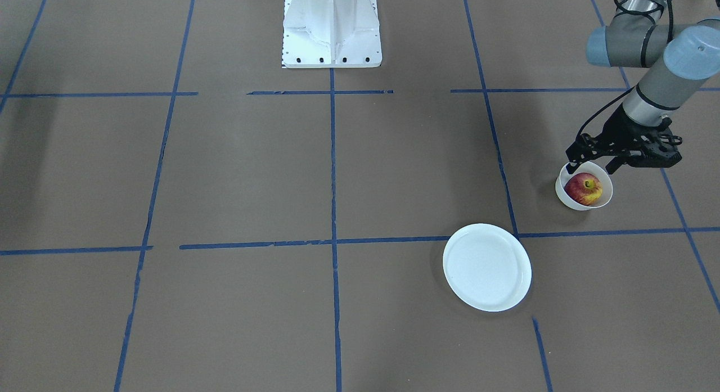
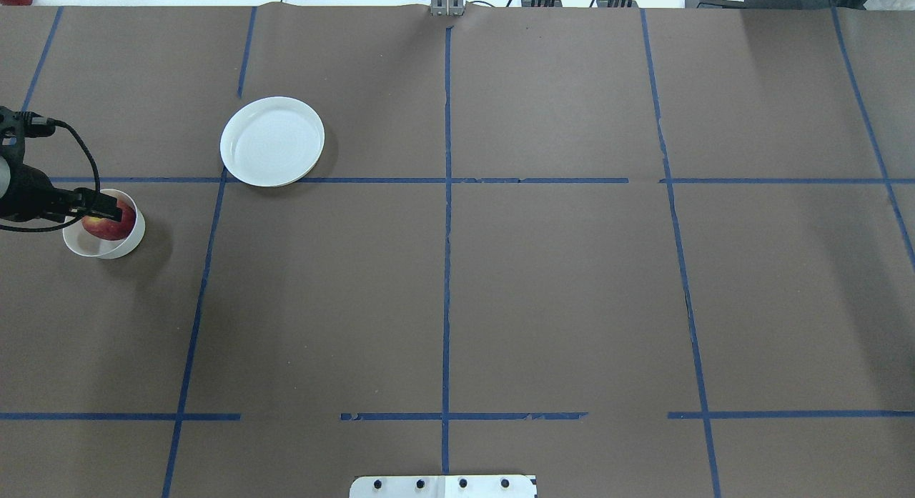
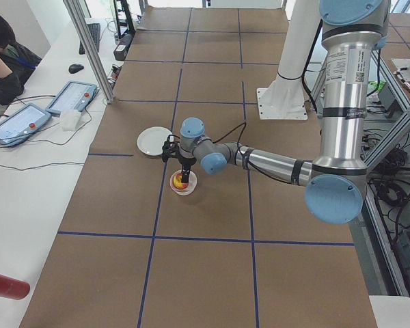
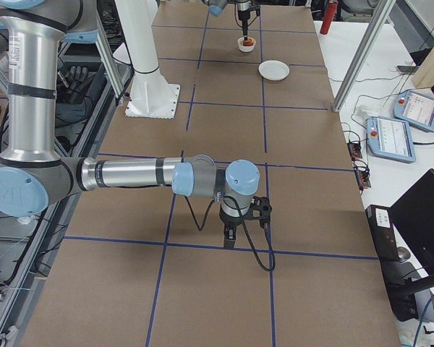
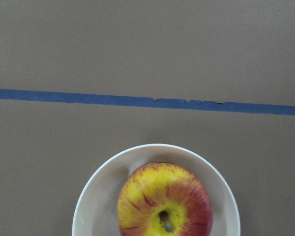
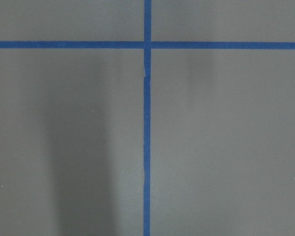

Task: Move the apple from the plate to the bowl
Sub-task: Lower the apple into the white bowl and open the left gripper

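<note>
The red and yellow apple (image 1: 584, 189) lies inside the small off-white bowl (image 1: 567, 198), stem dimple up. My left gripper (image 1: 593, 166) hangs just above the bowl, open, one finger over each side of the rim, holding nothing. The left wrist view looks straight down on the apple (image 5: 164, 201) in the bowl (image 5: 93, 206). The flat white plate (image 1: 487, 267) sits empty a short way from the bowl. My right gripper (image 4: 244, 225) shows only in the exterior right view, low over the table; it is open.
The table is brown paper with blue tape lines (image 1: 333, 212). The robot's white base (image 1: 332, 29) stands at the table's near edge. Operator desks with tablets (image 3: 20, 119) lie beyond the far edge.
</note>
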{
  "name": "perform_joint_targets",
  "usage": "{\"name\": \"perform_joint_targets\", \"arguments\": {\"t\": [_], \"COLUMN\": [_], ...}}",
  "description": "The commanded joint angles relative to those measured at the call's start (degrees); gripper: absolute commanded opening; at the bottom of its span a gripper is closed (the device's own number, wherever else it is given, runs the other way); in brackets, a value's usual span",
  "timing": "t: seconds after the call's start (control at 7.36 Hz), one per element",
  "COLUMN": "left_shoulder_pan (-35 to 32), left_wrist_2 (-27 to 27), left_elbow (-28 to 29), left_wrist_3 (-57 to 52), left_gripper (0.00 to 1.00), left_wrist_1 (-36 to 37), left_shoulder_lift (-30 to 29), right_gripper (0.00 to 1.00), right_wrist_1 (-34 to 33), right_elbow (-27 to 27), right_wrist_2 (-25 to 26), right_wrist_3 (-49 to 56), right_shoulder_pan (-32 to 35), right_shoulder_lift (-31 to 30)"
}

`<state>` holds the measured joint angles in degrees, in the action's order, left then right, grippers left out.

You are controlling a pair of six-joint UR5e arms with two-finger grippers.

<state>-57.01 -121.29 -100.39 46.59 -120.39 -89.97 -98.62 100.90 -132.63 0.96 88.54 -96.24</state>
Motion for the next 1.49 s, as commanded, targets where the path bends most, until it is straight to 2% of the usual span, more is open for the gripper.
{"name": "perform_joint_targets", "arguments": {"t": [0.0,0.14,0.27,0.41,0.68,0.95,1.09,1.36], "left_shoulder_pan": [-7.4,-12.2,-17.9,-22.4,-28.1,-34.6,-35.0,-35.1], "left_wrist_2": [-3.2,-6.6,-12.4,-15.1,-14.8,-14.8,-15.0,-15.1], "left_elbow": [-4.9,-5.6,-5.0,-3.7,-3.2,3.2,3.3,2.7], "left_wrist_3": [-18.9,-27.7,-35.0,-42.3,-46.2,-46.3,-46.4,-46.4], "left_gripper": [1.0,1.0,1.0,1.0,1.0,1.0,1.0,1.0], "left_wrist_1": [9.3,10.2,12.3,15.4,22.5,30.2,33.1,33.5], "left_shoulder_lift": [-0.7,-0.5,0.4,0.5,3.4,3.6,4.2,5.9], "right_gripper": [1.0,1.0,1.0,1.0,1.0,1.0,1.0,1.0], "right_wrist_1": [0.0,0.0,0.0,0.0,0.0,0.0,0.0,0.0], "right_elbow": [0.0,0.0,0.0,0.0,-0.1,0.0,0.0,0.0], "right_wrist_2": [0.0,0.0,0.0,0.0,0.0,0.0,0.0,0.0], "right_wrist_3": [0.0,0.0,0.0,0.0,0.0,0.0,0.0,-0.1], "right_shoulder_pan": [0.0,0.0,0.0,0.0,0.0,0.0,0.0,0.1], "right_shoulder_lift": [0.0,0.0,0.0,0.0,0.0,0.0,0.0,0.0]}}
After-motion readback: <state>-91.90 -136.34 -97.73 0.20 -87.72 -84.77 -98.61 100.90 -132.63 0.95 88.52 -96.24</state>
